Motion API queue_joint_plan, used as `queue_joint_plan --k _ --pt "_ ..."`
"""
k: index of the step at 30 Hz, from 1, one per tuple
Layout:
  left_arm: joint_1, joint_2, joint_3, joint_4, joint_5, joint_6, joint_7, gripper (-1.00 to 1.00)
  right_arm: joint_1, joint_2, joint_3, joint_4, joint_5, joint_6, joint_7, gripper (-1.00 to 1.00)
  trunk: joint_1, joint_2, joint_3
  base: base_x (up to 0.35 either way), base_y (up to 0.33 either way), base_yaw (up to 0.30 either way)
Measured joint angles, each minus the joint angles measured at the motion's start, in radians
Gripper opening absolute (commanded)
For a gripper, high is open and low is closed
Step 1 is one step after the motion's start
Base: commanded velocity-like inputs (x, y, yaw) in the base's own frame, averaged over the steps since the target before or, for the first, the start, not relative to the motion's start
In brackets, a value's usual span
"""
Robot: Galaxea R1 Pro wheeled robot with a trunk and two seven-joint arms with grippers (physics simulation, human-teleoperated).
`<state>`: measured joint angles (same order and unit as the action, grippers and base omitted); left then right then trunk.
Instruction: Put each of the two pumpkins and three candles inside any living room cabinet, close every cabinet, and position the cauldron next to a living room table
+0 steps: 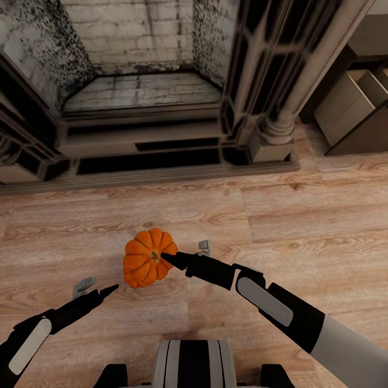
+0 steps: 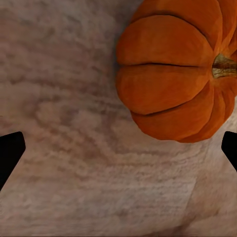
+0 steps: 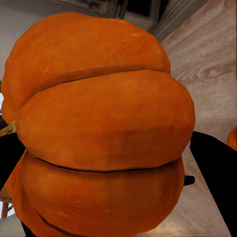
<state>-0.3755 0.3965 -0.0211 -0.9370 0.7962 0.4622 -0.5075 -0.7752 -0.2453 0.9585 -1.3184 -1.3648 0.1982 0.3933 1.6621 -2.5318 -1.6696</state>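
Orange, ribbed pumpkin (image 1: 145, 261) just above the wooden floor (image 1: 269, 215) before the fireplace (image 1: 140, 108), clamped in right gripper (image 1: 166, 257). Probably light, rigid, smooth-skinned; best gripped across the ribbed flanks. Left gripper (image 1: 94, 288) spread apart, empty, nearby.

A pumpkin (image 1: 148, 258) sits on the floor (image 1: 280, 215) before the fireplace (image 1: 140, 108). An open drawer (image 1: 353, 108) lies to the fireplace's right.
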Motion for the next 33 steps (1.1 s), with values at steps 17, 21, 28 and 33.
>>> queue_joint_plan --k 17,21,28,33 --pt "0.000 0.001 0.005 -0.006 0.007 0.002 -0.004 1.00 0.000 0.000 0.000 0.000 0.000 0.001 -0.050 -1.00 0.000 0.000 0.000 0.039 -0.033 0.000" --pt "0.000 0.001 0.005 -0.005 0.003 0.002 0.001 1.00 0.000 0.000 0.000 0.000 0.000 0.001 -0.059 -1.00 0.000 0.000 0.000 0.142 -0.152 0.000" --pt "0.000 0.001 0.006 -0.004 0.003 0.001 0.000 1.00 0.000 0.000 0.000 0.000 0.000 0.001 -0.061 -1.00 0.000 0.000 0.000 0.020 -0.122 0.000" --pt "0.000 0.001 0.007 -0.005 0.006 0.002 -0.001 1.00 0.000 0.000 0.000 0.001 0.004 0.001 -0.061 -1.00 0.000 0.000 0.000 0.001 -0.088 0.000"
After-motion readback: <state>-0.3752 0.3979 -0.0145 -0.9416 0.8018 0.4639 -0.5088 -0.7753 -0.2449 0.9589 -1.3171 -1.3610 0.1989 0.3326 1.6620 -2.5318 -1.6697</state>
